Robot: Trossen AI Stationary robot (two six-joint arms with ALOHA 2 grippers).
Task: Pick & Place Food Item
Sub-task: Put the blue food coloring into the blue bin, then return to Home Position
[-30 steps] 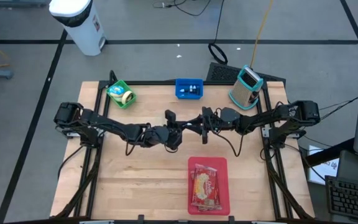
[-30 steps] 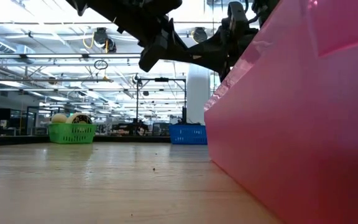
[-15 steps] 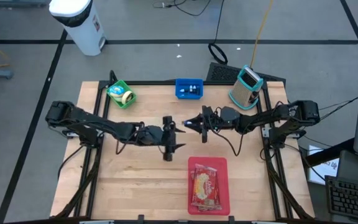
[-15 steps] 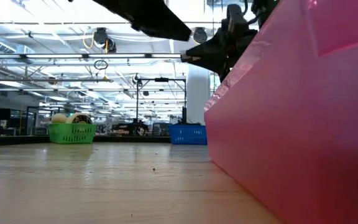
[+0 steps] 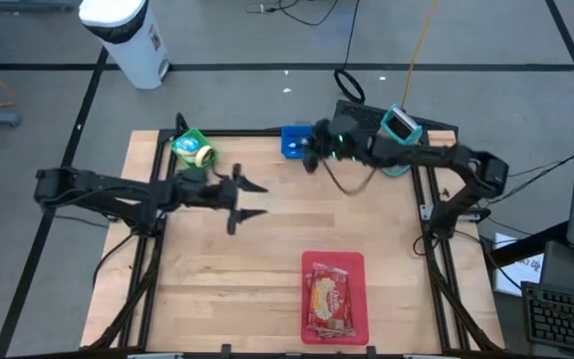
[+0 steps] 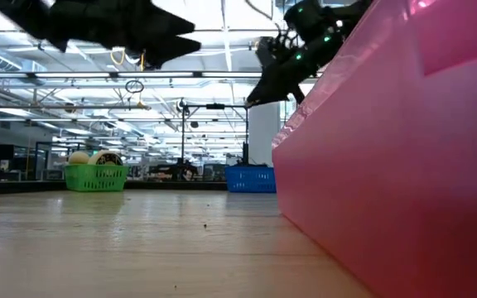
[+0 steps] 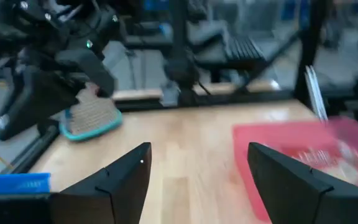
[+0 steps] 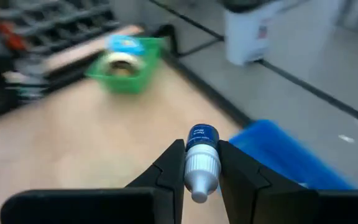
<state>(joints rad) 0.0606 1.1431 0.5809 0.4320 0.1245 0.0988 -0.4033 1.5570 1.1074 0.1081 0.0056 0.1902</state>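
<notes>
A wrapped food packet (image 5: 329,299) lies flat in the red tray (image 5: 312,267) near the table's front edge; the tray's pink wall (image 6: 404,165) fills the right of the low view. My right gripper (image 5: 309,157) hangs at the near-right corner of the blue bin (image 5: 295,146), shut on a small white bottle with a blue end (image 8: 201,155). My left gripper (image 5: 251,200) stands open and empty over the table's left half, with the tray (image 7: 291,152) ahead of it. My right gripper pinches the bottle's white ribbed part (image 8: 201,167) between its two fingers. The bottle lies along the fingers, its blue end (image 8: 202,135) sticking out past the fingertips. It is lifted clear of table and bin.
A green bin (image 5: 194,150) with a tape roll stands at the far left (image 8: 124,64). A teal-edged scrubber (image 5: 397,140) stands at the far right. Bare wood lies between the tray and the bins.
The two grippers were together over the table's middle. My left gripper has opened, rolled and drawn back toward the table's left edge. My right gripper, still shut on the bottle, has swung up and toward the far edge, to the blue bin.
</notes>
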